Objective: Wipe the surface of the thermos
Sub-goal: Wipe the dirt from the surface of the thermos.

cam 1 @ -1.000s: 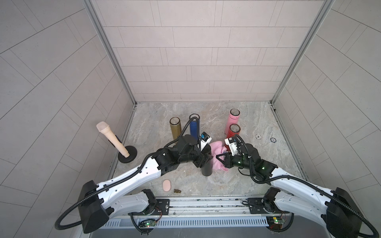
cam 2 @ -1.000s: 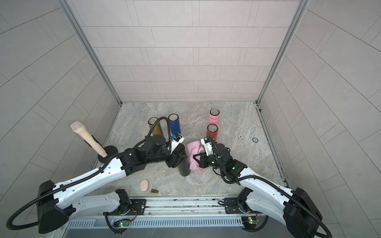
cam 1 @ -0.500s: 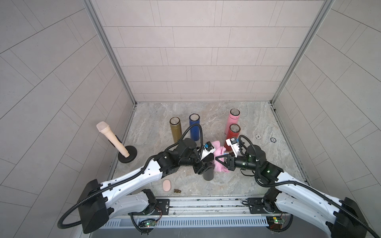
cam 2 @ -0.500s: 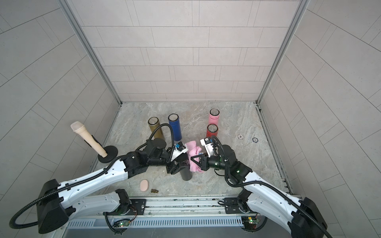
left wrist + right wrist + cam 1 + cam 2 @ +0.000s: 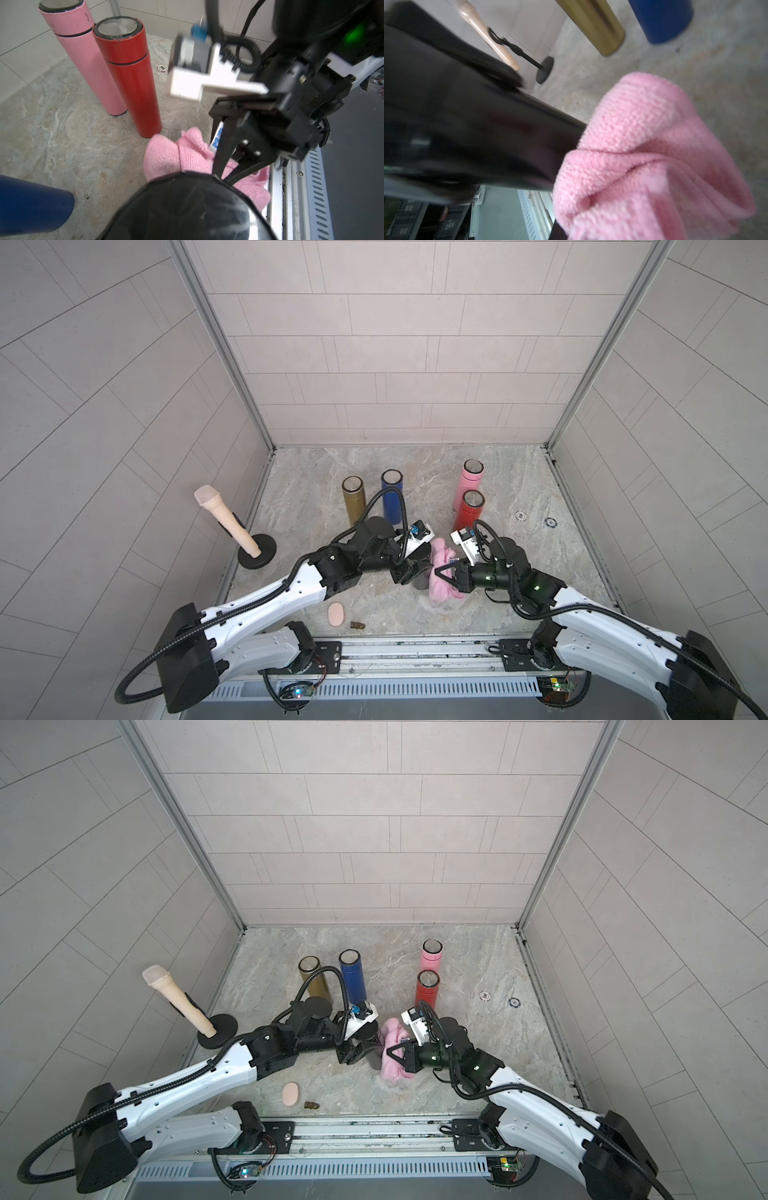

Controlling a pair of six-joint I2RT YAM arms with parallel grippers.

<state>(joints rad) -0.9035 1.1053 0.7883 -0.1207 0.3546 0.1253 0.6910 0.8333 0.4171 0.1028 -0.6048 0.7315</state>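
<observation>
1. One black thermos (image 5: 374, 1060) is at the front middle of the floor (image 5: 311, 489), between the two grippers.
2. The left gripper (image 5: 357, 1052) has its jaws clamped on the black thermos from the left side.
3. One cloth (image 5: 444, 593), pink and bunched, touches the right side of the black thermos. The right gripper (image 5: 440, 572) pinches it, jaws pressed together in the folds.
4. Four more stand upright behind:
   - The gold thermos (image 5: 353, 506) and blue thermos (image 5: 392, 497) are side by side on the left.
   - The pink thermos (image 5: 469, 485) and red thermos (image 5: 469, 512) are close together on the right, the red one nearer the cloth.
5. Two chips (image 5: 520, 515) (image 5: 550, 522) lie flat to the right of the red thermos.
6. One microphone (image 5: 224, 514) leans on its stand (image 5: 257, 558) by the left wall.
7. One oval pad (image 5: 336, 614) and one small brown bit (image 5: 357, 625) lie near the front edge.
</observation>
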